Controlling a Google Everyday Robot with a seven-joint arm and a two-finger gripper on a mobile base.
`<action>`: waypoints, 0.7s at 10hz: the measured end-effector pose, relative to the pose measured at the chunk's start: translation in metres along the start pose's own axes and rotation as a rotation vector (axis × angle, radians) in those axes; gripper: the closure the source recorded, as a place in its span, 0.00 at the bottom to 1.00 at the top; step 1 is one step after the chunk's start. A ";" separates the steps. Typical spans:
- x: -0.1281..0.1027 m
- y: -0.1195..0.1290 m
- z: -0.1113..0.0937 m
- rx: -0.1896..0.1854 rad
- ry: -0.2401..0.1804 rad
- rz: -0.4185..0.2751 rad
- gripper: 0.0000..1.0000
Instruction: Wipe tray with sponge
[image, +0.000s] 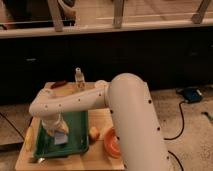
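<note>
The green tray (78, 134) lies on the wooden table, left of centre. My white arm reaches in from the right, bends at the left, and drops into the tray. The gripper (59, 134) is low over the tray's left half. It is shut on the light-blue sponge (61, 140), which presses on the tray floor. The arm hides the tray's back edge.
A yellow-orange block (94, 133) and an orange bowl (112, 143) sit just right of the tray. A small bottle (78, 77), a reddish item (59, 84) and a white round item (100, 83) stand at the table's back. A yellowish object (30, 140) lies left of the tray.
</note>
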 end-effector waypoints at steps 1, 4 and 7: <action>-0.006 0.011 0.001 0.000 0.001 0.021 1.00; -0.003 0.060 0.000 -0.014 0.022 0.101 1.00; 0.024 0.086 -0.003 -0.016 0.055 0.124 1.00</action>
